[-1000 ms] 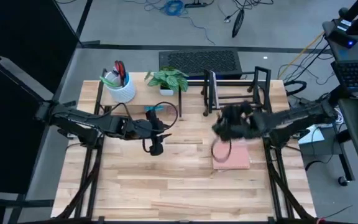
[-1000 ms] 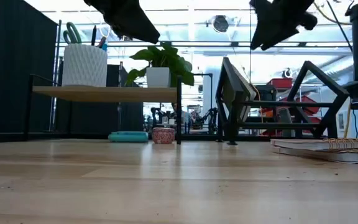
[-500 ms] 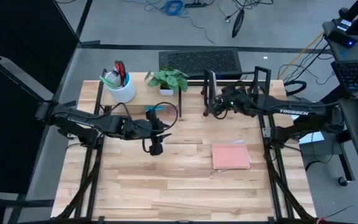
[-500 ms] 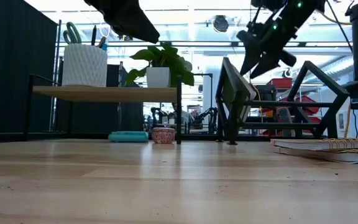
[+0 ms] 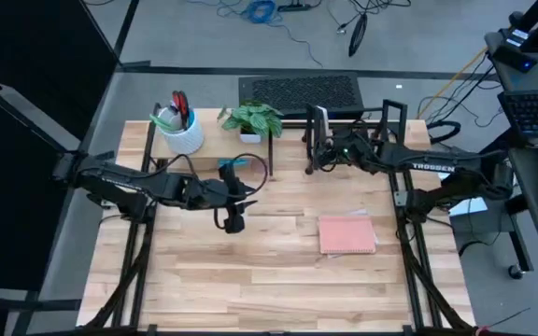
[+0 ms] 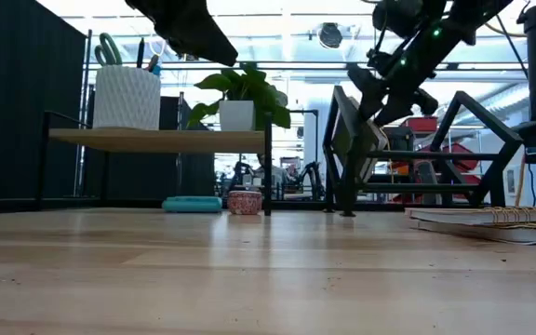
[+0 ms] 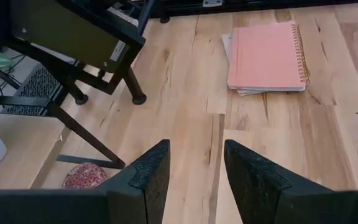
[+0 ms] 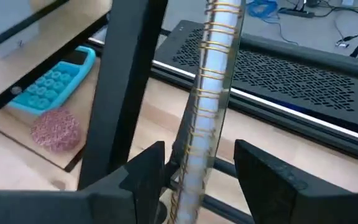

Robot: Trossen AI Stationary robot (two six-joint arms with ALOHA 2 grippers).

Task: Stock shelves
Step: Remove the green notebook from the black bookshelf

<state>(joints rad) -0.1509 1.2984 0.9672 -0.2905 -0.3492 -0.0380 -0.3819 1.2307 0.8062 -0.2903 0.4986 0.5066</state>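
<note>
Right gripper (image 5: 322, 149), fingers apart around an upright spiral notebook (image 8: 207, 106), is about to grip it in the black wire rack (image 5: 353, 140) at the tabletop's (image 5: 278, 271) one o'clock; left gripper (image 5: 234, 220) waits open mid-tabletop.

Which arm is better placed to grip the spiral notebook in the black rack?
Right. The right gripper is at the rack, fingers open around the notebook. The left gripper hangs over bare table.
</note>
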